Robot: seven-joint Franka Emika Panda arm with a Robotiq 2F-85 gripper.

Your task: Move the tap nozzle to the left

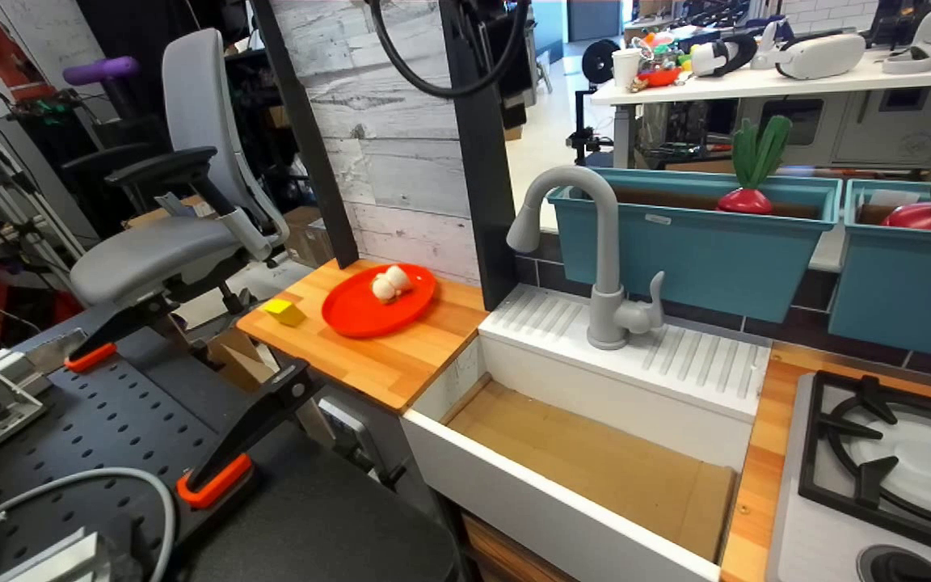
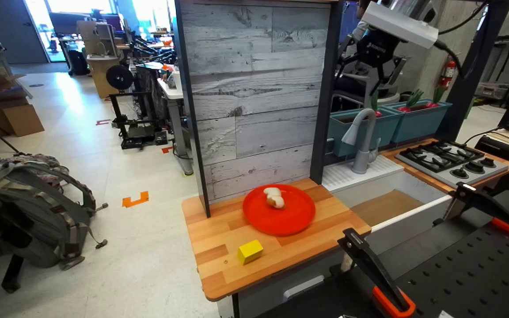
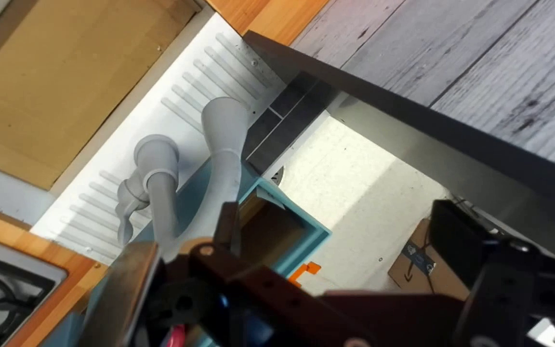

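The tap nozzle is a matte grey gooseneck spout in both exterior views [image 1: 608, 226] [image 2: 368, 132]. Its outlet hangs on the side towards the dark post and wooden panel. In the wrist view the spout [image 3: 224, 168] arches up from the lower left, and a finger covers part of its arch. My gripper [image 2: 365, 81] is above the spout in an exterior view, apart from it there. In the wrist view its fingers [image 3: 337, 209] are wide apart with nothing held between them. The small lever handle [image 1: 656, 303] sits at the tap's base.
A dark post [image 1: 486, 162] stands close to the spout outlet. Teal planters [image 1: 684, 250] are behind the tap. The white sink [image 1: 562, 517] lies in front, the stove [image 1: 789, 485] to one side. A red plate [image 2: 298, 221] and yellow block [image 2: 250, 252] are on the wooden counter.
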